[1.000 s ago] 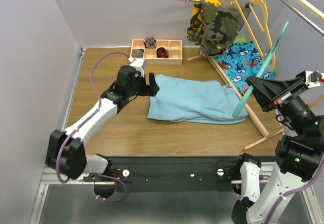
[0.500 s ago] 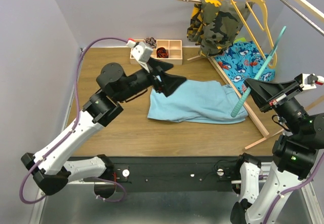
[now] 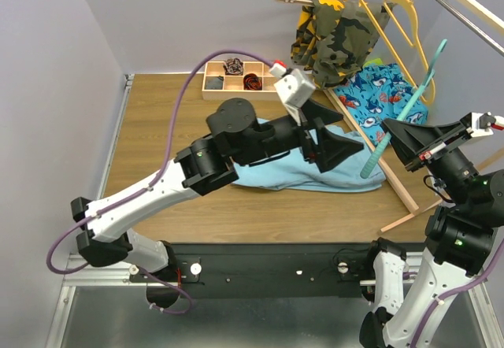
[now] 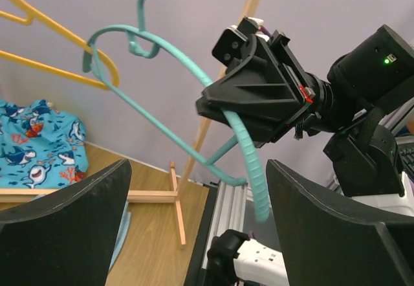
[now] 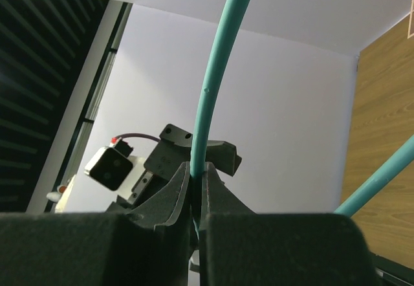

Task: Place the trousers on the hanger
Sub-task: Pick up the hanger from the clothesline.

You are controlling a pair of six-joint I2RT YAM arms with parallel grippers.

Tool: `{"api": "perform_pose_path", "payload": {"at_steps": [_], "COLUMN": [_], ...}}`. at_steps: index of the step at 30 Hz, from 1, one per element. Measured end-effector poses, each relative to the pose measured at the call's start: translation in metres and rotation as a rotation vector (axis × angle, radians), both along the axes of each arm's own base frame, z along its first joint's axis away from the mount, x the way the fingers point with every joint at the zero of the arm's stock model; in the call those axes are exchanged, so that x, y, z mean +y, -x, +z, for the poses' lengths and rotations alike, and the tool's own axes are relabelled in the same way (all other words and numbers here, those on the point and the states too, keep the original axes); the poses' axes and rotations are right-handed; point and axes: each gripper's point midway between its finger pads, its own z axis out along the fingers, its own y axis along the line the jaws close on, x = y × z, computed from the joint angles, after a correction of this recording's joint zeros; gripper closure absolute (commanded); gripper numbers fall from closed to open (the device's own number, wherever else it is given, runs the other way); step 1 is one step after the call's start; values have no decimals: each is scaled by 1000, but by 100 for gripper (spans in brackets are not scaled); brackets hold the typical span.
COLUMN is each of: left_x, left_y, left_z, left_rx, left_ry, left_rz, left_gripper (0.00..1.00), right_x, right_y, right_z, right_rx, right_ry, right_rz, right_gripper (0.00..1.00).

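**Wooden counter (image 3: 146,112): trousers (image 3: 358,171) flat, hanger (image 3: 409,108) aloft**

Pale walls all round, and on the brown counter the trousers lie spread flat across the middle, reaching toward the right edge. Part of them is hidden under the left arm. Over at the right edge, the right tool (image 3: 391,137) is clamped tight on the hanger; its own wrist view shows both fingers pinched on the thin teal bar. The hanger stands tilted, hook high against the wall, lower end hanging high above the trousers' right end. It does not touch the cloth, as far as I can see.

Now the left tool (image 3: 346,134): fingers spread wide, nothing between them, poised above the right part of the trousers. It faces the hanger, and its camera frames the teal hook and the right tool squarely between the fingers.

At the far right corner, a camouflage garment (image 3: 335,37) hangs on a wooden rack (image 3: 402,190), with a shark-print cloth (image 3: 378,96) below it. A compartment tray (image 3: 272,88) sits at the far edge.
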Motion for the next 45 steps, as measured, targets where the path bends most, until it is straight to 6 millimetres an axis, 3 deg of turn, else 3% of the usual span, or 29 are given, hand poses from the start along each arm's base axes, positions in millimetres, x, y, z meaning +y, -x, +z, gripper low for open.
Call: {"api": "perform_pose_path", "payload": {"at_steps": [8,17,19,20,21,24,28,30,31,32,35,37,39,45], "left_x": [-43,-63,-66,-68,-69,-74,-80,-79,-79,-79,-77,-74,-72,-64], "left_y": [10,6,6,5,5,5,11,9,8,8,4,-3,-8,-21], "left_z": [-15,-40,-41,-40,-41,-42,-40,-42,-43,-43,-49,-52,-54,-60], "left_rx": [2,30,31,32,30,37,46,51,53,57,61,68,73,81], "left_ry": [-85,-173,-180,-182,-185,-192,-193,-201,-205,-208,-228,-240,-246,-259], "left_rz": [-7,36,42,48,48,47,41,51,54,56,84,115,144,219], "left_gripper": [7,7,17,27,47,72,88,99,100,100,100,100,100,100], "right_x": [-1,-4,-4,-4,-4,-6,-11,-11,-11,-11,-11,-10,-8,-2], "right_y": [-2,-6,-6,-6,-6,-8,-15,-16,-16,-16,-15,-14,-11,-3], "right_z": [-2,-4,-4,-4,-4,-6,-10,-11,-12,-13,-13,-11,-9,-1], "right_rx": [4,9,8,8,9,14,34,40,43,44,55,49,38,10], "right_ry": [7,12,13,13,13,13,11,11,12,13,6,11,20,45], "right_rz": [-6,-16,-17,-17,-17,-30,-48,-51,-50,-50,-45,-44,-42,-23], "right_gripper": [99,99,99,99,99,97,87,78,73,55,26,19,3,0]}}
